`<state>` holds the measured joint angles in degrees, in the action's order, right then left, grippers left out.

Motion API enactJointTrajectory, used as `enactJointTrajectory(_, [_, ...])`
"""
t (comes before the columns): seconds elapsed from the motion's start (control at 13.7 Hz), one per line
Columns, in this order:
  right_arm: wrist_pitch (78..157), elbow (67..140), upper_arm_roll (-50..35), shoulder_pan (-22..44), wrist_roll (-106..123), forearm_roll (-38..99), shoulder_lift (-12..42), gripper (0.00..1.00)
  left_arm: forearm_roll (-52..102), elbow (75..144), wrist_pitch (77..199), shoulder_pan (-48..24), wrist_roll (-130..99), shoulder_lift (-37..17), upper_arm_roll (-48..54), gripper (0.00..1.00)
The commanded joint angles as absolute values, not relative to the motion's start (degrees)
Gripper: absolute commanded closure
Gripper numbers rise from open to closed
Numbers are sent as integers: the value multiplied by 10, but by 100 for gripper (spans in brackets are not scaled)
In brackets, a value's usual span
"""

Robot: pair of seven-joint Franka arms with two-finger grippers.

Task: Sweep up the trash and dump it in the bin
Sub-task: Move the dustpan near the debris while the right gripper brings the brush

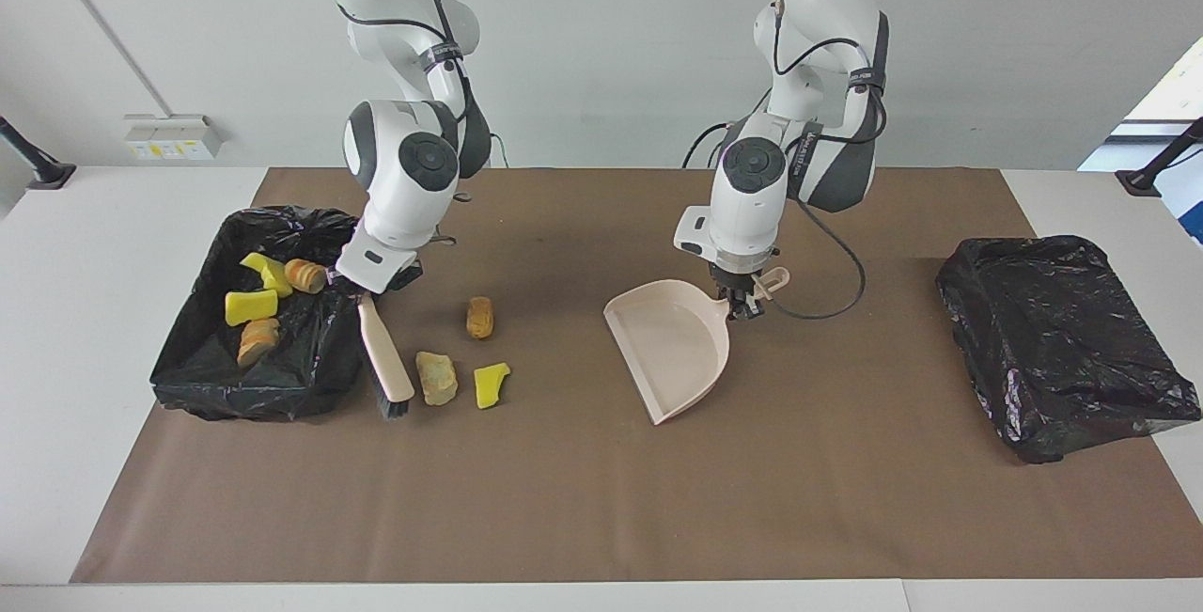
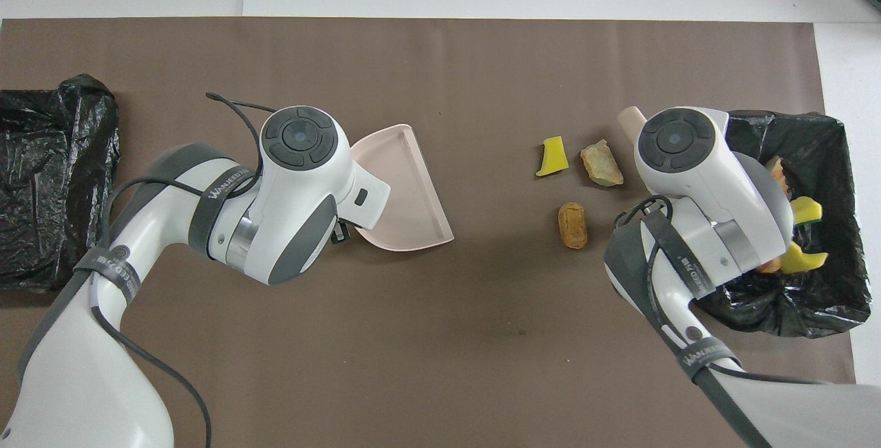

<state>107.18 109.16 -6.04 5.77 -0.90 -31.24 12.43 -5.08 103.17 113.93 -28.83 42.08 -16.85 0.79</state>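
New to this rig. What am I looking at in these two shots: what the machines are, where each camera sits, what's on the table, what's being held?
Two white robot arms work at a table covered with brown paper. One camera faces them from across the table; the other looks down from above their own end.

The right gripper is shut on a brush, its bristles down on the paper beside an open black-lined bin. The left gripper is shut on a beige dustpan.

Three pieces of trash lie loose between brush and dustpan: a tan chunk, a yellow wedge and an orange-brown oval. More pieces already sit in that bin. A second black-bagged bin stands at the left arm's end.
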Motion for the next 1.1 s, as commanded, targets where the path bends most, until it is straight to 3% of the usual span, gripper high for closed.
enactJointTrajectory(0.0, [1032, 1054, -69, 75, -41, -257, 158, 100, -62, 1053, 1125, -298, 425, -147, 4, 100])
enactJointTrajectory(0.51, [1046, 1063, -69, 116, -107, 11, 168, 100, -98, 1108, 1130, -320, 424, -113, 4, 100])
enactJointTrajectory(0.73, [1073, 1099, -69, 167, -101, 68, 146, 100, -114, 1125, 1131, -320, 424, -104, 4, 100])
enactJointTrajectory(1.02, [1083, 1121, -97, 176, -10, 218, 127, 100, -113, 1130, 1148, -319, 424, -102, 5, 100])
